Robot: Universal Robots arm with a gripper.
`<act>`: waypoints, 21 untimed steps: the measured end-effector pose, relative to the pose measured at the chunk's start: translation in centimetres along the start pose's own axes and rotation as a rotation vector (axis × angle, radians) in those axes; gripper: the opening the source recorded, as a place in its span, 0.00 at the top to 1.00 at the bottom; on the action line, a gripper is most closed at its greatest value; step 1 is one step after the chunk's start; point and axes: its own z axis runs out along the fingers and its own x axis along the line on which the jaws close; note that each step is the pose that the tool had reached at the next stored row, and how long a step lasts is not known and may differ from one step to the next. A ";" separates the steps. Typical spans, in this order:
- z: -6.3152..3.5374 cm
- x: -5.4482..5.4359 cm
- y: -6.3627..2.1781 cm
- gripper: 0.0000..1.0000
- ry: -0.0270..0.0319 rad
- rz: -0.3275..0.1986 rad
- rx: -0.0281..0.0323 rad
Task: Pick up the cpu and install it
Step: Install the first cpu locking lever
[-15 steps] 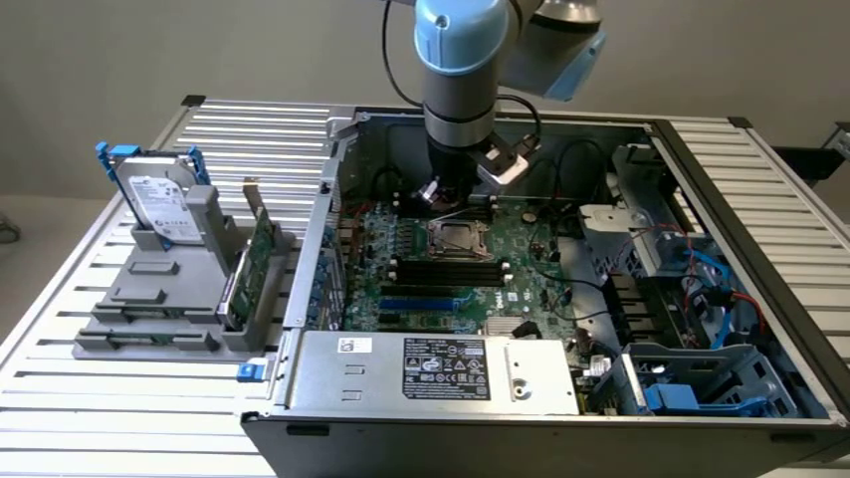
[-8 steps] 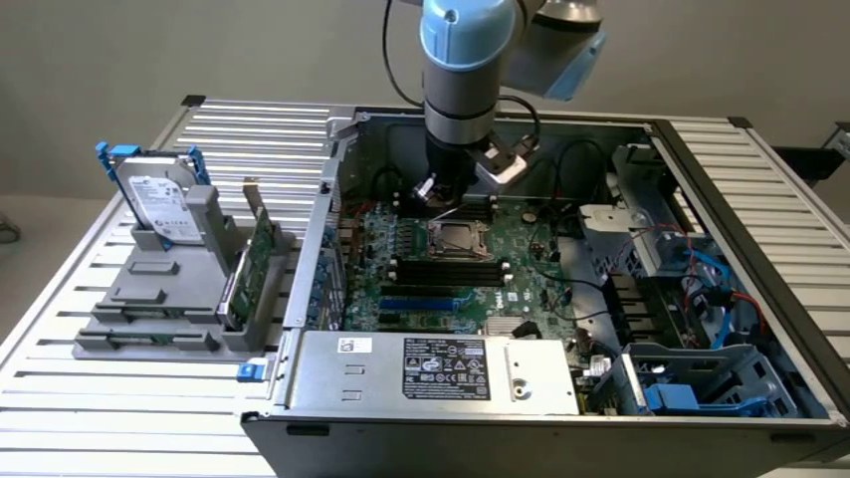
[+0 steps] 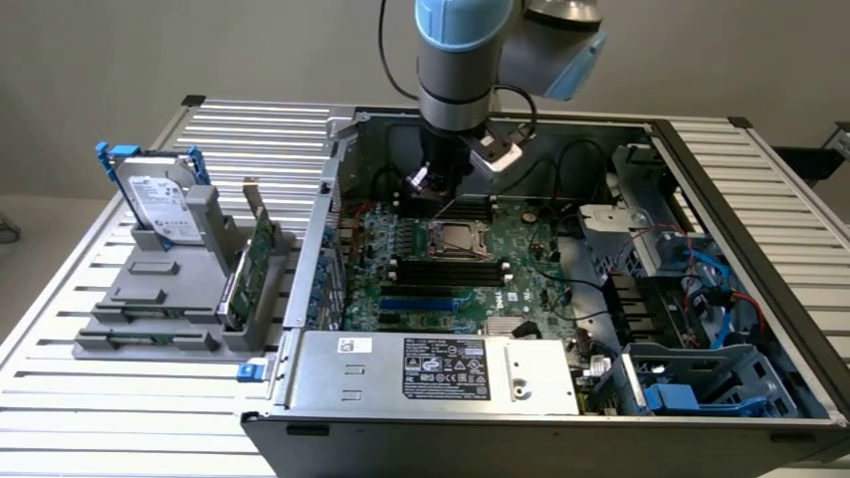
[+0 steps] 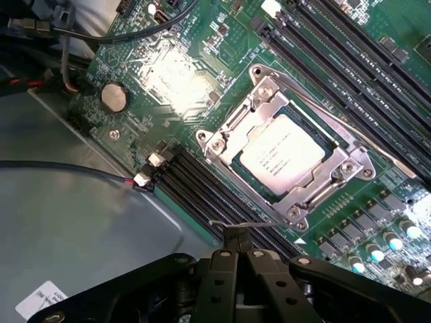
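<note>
A: Where are we with the cpu now?

B: We see it already lying in the motherboard socket, its silver top with printed text facing up, and the metal frame of the socket is around it. In the exterior view the socket sits in the middle of the green board, inside the open computer case.

A: And our gripper?

B: Its fingers are together and we hold nothing between them. It hangs above the board, just beside the socket, on the side of the black memory slots. A thin wire lever of the socket lies right in front of the fingertips.

A: So which step do we have in hand?

B: We judge that the picking and the placing are done, because the chip rests flat in its seat. What is left looks like the locking of the socket. We cannot tell if the frame is fully latched.

A: What does this part ask from us?

B: We think it asks small and careful motion, because the lever is thin and the chip must not shift.
</note>
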 end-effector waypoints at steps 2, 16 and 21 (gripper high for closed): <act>-0.19 -0.1 -0.19 0.89 -0.0037 0.001 0.0031; 0.24 -0.1 0.11 0.89 -0.0119 0.000 -0.0081; 0.54 -0.1 0.18 0.89 -0.0233 -0.002 -0.0303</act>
